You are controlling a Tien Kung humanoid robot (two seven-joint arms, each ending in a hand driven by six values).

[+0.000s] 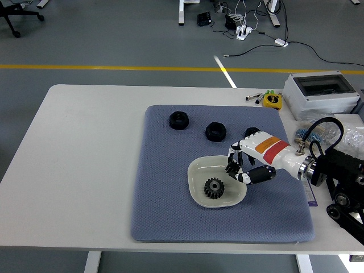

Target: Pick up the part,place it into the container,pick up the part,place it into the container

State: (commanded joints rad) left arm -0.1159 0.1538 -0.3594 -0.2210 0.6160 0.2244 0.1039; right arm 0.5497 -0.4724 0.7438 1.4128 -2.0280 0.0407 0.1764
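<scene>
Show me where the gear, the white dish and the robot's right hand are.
gear [214, 187], head view, on its toothed body.
white dish [196, 170], head view, on its left rim.
right hand [245, 165], head view, on the middle of the hand.
</scene>
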